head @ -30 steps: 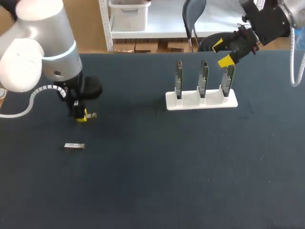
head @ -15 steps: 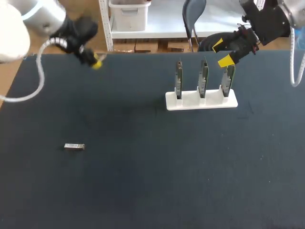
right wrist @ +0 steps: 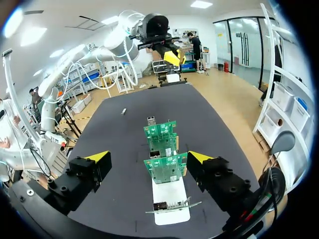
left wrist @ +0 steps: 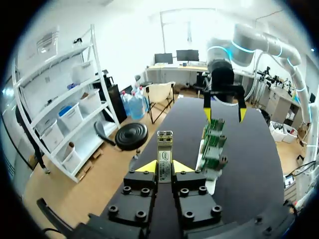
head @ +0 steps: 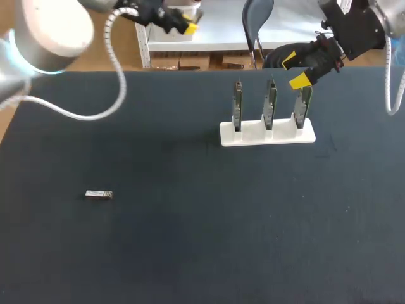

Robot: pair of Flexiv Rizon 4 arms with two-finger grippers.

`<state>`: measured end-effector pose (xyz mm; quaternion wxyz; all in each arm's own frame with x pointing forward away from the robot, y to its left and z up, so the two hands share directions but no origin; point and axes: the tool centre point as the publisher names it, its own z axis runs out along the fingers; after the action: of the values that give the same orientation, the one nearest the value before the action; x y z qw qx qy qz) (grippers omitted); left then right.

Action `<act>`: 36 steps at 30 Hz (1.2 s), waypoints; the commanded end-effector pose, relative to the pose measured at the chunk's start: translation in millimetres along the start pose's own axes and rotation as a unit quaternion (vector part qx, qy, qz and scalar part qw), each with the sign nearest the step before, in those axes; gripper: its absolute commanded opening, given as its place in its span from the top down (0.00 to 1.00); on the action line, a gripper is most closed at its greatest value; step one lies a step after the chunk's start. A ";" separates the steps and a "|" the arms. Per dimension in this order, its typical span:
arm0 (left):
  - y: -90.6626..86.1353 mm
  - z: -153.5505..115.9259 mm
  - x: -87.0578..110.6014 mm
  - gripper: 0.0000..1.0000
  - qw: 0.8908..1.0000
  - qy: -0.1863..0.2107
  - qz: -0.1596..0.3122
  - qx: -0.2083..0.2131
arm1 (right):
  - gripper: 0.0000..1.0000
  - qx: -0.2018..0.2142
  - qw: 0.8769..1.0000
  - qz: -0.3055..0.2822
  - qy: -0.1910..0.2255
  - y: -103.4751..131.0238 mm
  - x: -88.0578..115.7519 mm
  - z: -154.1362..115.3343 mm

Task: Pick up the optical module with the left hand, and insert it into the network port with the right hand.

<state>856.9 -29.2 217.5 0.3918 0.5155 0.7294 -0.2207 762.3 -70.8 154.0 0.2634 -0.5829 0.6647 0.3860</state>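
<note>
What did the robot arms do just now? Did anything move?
The left claw, shut on an optical module, lifted from low over the left of the table and swung to the far edge, nearer the middle. The right claw, the white card stand and the spare module lying on the table stayed put.

A robotics lab is indicated: a left arm [head: 50,25] and a right arm [head: 357,25], both robotic, are seen over a dark tabletop [head: 190,247], where green circuit boards [head: 270,104] are held upright in a white stand [head: 267,135].
</note>
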 end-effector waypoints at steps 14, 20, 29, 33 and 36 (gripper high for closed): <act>-78.5 77.1 -64.2 1.00 0.945 -0.295 0.044 0.137 | 0.00 0.003 1.000 -0.001 0.000 2.1 0.1 0.2; -100.7 88.4 -69.8 1.00 0.938 -0.303 0.042 0.166 | 0.00 0.003 1.000 -0.001 0.000 2.1 0.1 0.2; -136.0 98.8 -74.4 1.00 0.926 -0.320 0.032 0.196 | 0.00 0.003 1.000 -0.001 0.000 2.1 0.1 0.2; -143.4 106.1 -70.4 1.00 0.927 -0.314 0.024 0.202 | 0.00 0.003 1.000 -0.001 0.000 2.1 0.1 0.2; -143.4 108.6 -68.1 1.00 0.932 -0.310 0.016 0.188 | 0.00 0.003 1.000 -0.001 0.000 2.1 0.1 0.2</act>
<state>778.5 -199.0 197.4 0.4890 0.5057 0.5039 -0.5012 762.3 -70.8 154.0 0.2634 -0.5830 0.6646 0.3860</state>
